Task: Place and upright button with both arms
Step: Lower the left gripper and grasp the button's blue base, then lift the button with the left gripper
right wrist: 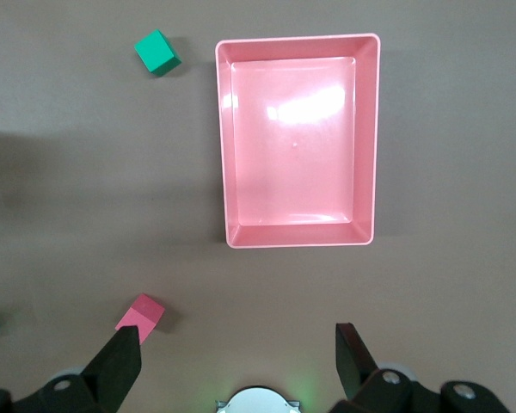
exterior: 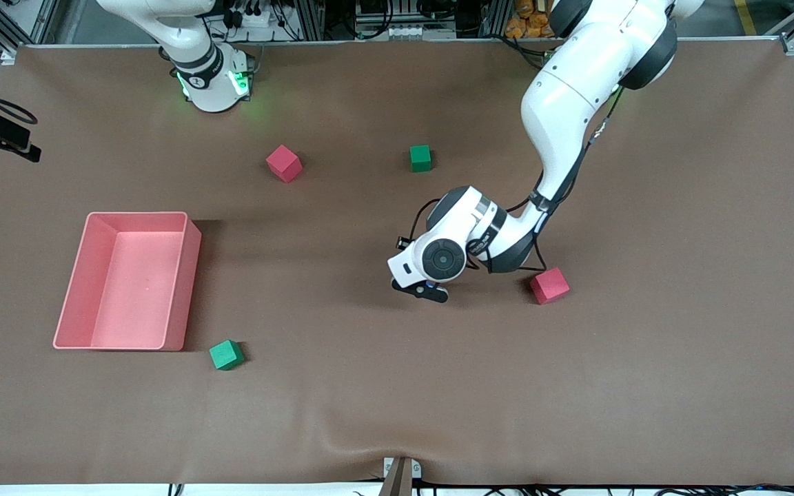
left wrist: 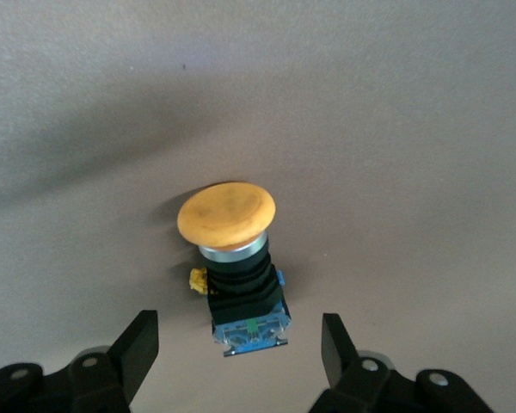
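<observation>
Currently left tool [left wrist: 239, 348] low over brown tabletop [exterior: 369, 386], fingers spread either side of small orange-capped push-button with black body [left wrist: 234, 258], not touching it. Button lies on its side on tabletop, near red foam cube [exterior: 549, 285]. Right tool [right wrist: 241, 361] spread, waits high over pink plastic bin [right wrist: 299, 236].

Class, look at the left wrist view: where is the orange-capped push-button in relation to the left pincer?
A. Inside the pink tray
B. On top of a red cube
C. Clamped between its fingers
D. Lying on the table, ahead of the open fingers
D: the push-button lies on the brown table, clear of the left pincer, whose fingers stand apart, untouching.
</observation>
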Tool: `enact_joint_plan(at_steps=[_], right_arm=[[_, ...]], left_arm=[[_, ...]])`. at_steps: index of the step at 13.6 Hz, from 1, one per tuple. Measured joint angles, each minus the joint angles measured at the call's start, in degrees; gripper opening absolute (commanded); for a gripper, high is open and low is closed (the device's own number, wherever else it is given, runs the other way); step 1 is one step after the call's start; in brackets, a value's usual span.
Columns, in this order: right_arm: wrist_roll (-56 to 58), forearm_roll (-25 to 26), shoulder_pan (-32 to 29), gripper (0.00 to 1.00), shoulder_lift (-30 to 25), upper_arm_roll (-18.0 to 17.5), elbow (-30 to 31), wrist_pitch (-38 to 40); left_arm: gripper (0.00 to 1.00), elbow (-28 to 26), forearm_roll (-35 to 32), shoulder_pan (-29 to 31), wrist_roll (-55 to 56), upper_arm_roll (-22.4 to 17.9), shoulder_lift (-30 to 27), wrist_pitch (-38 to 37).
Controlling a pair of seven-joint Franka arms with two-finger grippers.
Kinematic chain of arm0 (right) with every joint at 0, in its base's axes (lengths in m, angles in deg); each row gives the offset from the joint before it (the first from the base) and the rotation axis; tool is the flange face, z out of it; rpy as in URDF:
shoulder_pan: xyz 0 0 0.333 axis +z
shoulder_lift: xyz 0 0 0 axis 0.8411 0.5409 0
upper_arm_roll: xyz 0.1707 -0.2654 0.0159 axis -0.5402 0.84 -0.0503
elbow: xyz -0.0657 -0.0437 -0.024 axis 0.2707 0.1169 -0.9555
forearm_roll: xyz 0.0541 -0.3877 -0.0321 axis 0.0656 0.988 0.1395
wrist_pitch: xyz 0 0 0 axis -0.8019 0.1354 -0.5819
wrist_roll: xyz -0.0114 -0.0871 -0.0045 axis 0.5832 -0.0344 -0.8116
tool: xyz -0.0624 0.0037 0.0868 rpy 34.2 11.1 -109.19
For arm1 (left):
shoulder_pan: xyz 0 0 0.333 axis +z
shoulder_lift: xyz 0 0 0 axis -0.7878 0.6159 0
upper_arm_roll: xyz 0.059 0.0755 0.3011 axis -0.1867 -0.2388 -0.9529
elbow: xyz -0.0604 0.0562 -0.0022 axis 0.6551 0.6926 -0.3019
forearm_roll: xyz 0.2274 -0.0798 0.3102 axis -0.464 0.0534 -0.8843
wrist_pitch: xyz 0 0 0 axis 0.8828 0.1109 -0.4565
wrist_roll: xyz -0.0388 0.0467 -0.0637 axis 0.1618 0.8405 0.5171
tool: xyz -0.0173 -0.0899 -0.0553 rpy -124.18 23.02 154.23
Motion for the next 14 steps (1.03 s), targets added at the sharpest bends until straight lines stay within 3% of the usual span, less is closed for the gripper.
enact_joint_plan(at_steps=[14], right_arm=[[0.1,1.6,0.0,1.0,-0.7,-0.6,0.1,-2.1]], left_arm=[[0.57,0.0,0.0,-1.5,4.4,-1.4,0.7,0.1]])
